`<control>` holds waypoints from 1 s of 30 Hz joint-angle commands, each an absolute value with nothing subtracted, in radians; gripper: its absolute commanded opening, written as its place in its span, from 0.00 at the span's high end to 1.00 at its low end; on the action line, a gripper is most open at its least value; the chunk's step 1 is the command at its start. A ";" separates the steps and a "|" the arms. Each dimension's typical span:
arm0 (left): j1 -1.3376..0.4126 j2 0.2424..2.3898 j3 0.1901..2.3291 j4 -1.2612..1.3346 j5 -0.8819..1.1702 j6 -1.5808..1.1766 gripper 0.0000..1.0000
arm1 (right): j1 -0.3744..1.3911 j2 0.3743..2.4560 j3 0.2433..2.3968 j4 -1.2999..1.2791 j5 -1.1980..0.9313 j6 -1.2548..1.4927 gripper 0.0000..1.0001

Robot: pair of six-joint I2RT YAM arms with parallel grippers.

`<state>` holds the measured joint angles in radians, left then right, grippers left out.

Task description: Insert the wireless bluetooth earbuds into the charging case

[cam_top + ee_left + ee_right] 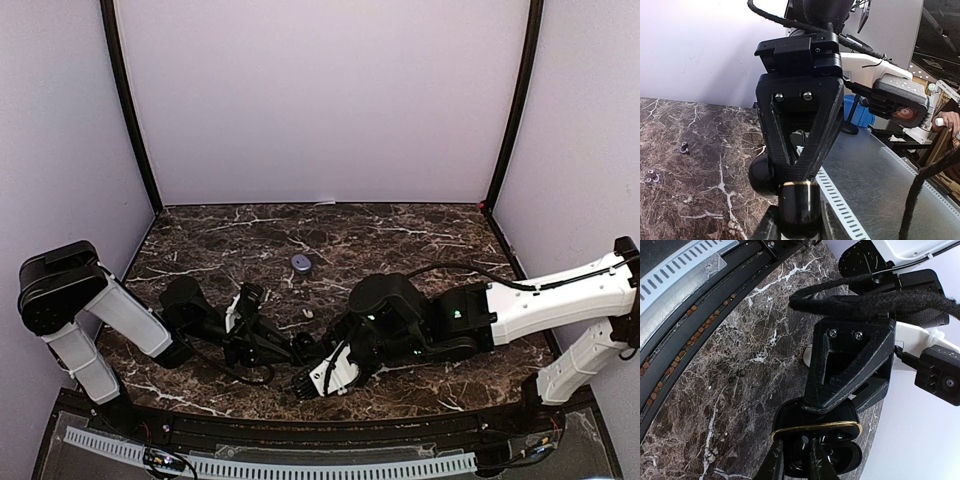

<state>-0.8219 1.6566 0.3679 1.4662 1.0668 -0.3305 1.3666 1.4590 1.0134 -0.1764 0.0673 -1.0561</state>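
The black charging case (pixel 790 416) with a gold rim lies open. My left gripper (pixel 799 222) is shut on the case (pixel 799 205), and its dark fingers (pixel 850 365) clamp the case from above in the right wrist view. My right gripper (pixel 796 440) has its fingertips down in the open case, a narrow gap apart. A dark earbud (pixel 804 439) sits between them; whether they pinch it does not show. In the top view both grippers (pixel 290 350) (pixel 308 378) meet near the front edge and hide the case. Two small pale earbuds (pixel 685 147) (pixel 651 176) lie on the marble.
A small round blue-grey case (pixel 301 262) lies mid-table, with a tiny white piece (pixel 308 313) nearer the arms. The slotted metal strip (pixel 840 205) runs along the table's near edge close to the case. Lilac walls enclose the table.
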 commanded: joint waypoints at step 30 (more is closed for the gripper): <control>-0.833 1.626 0.413 1.499 1.146 -0.305 1.00 | 1.357 1.355 1.026 -0.262 0.097 -0.977 0.94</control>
